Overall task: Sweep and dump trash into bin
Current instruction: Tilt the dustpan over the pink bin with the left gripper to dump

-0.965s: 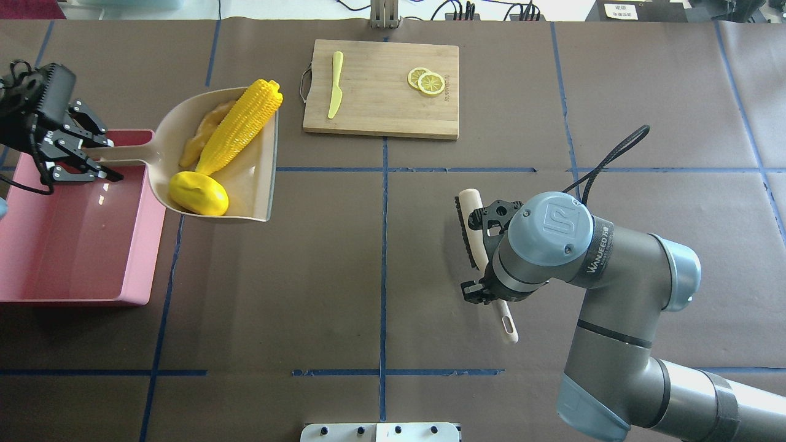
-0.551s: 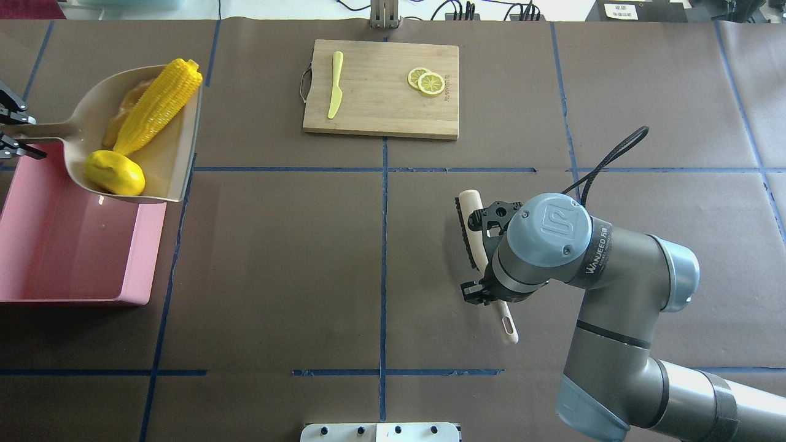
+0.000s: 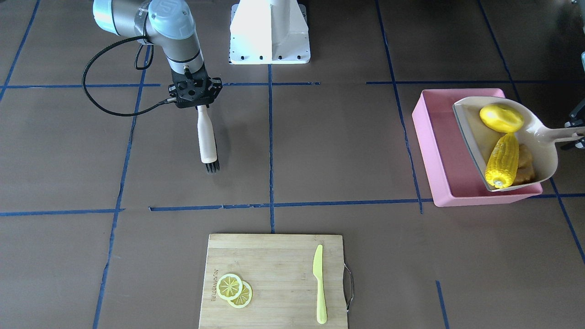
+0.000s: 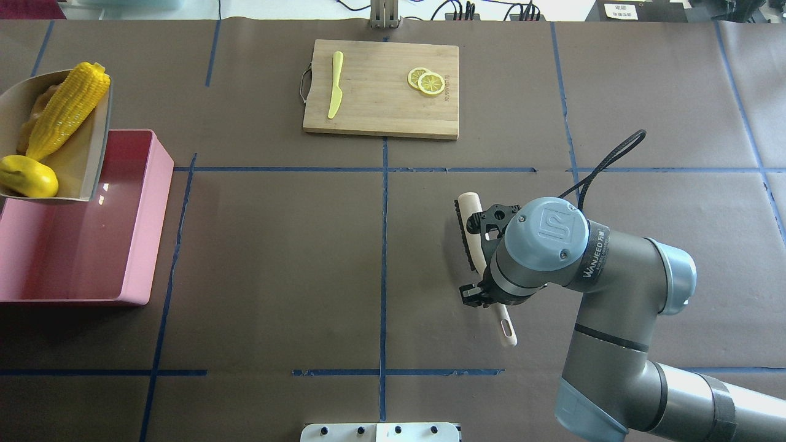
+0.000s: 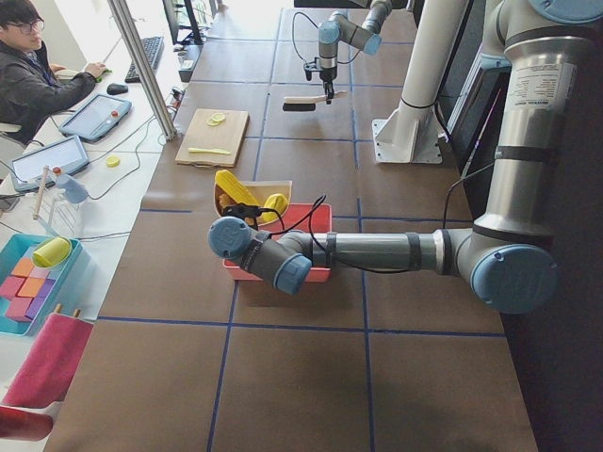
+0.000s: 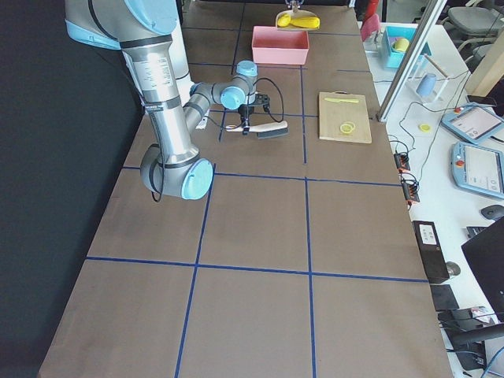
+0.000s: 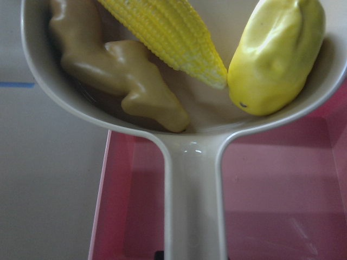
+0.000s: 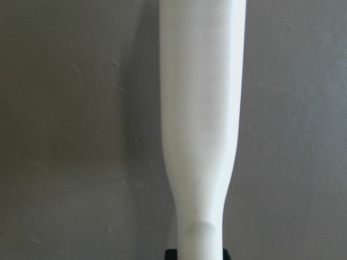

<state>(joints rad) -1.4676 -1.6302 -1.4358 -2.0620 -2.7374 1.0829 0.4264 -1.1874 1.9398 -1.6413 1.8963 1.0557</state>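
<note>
The cream dustpan (image 3: pixel 541 155) hangs over the pink bin (image 3: pixel 434 151), at its end toward the cutting board, and its handle (image 7: pixel 192 206) runs back into my left gripper (image 3: pixel 578 134), which is shut on it at the view's edge. In the pan lie the trash pieces: a corn cob (image 3: pixel 502 160), a yellow potato-like lump (image 3: pixel 501 118) and a tan ginger root (image 7: pixel 124 76). The pan's open lip faces the table's middle (image 4: pixel 101 147). My right gripper (image 3: pixel 197 103) is shut on the white handle (image 8: pixel 200 108) of a brush (image 4: pixel 468 230) held low over the table.
A wooden cutting board (image 4: pixel 381 116) lies at the far middle with a yellow-green knife (image 4: pixel 335 83) and lemon slices (image 4: pixel 427 81). The robot's white base (image 3: pixel 269 32) is between the arms. A person (image 5: pixel 28 80) sits at a desk beyond the table's far side.
The left arm carried the loaded dustpan further left, over the bin's far corner, and its gripper has left the overhead view. The right arm and brush hardly moved.
</note>
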